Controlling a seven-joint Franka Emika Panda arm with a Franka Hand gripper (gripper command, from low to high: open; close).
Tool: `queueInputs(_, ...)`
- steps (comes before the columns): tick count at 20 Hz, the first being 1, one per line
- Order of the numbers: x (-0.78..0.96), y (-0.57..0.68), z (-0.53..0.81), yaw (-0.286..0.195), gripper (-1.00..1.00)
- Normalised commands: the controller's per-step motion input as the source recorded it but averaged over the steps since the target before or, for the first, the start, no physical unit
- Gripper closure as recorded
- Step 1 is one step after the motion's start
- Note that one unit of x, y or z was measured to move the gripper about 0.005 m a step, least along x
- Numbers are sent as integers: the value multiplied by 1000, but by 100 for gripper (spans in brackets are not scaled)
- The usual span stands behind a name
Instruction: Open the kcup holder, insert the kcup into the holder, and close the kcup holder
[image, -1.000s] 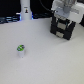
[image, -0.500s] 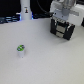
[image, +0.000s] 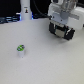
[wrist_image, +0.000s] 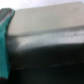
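Your pale worktop (image: 45, 62) fills the frame; kcup (image: 20, 49) stands lower left. Fingers (image: 61, 35), upper right, look open. Wrist view is blurred.

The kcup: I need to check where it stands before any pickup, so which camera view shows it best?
The exterior view. There the kcup stands upright and alone on the white table, green top visible, well apart from the gripper toward the exterior view's right. The wrist view shows none of it, only blurred grey and dark surfaces with a teal edge.
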Motion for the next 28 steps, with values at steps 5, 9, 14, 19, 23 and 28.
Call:
queueInputs(5,950,-295,224,-66,100)
queueInputs(9,936,-322,226,-66,100)
queueInputs(14,914,-339,213,-62,100)
queueInputs(19,880,-361,195,-60,100)
queueInputs(23,847,-371,193,-65,100)
queueInputs(28,123,-38,102,-31,-100)
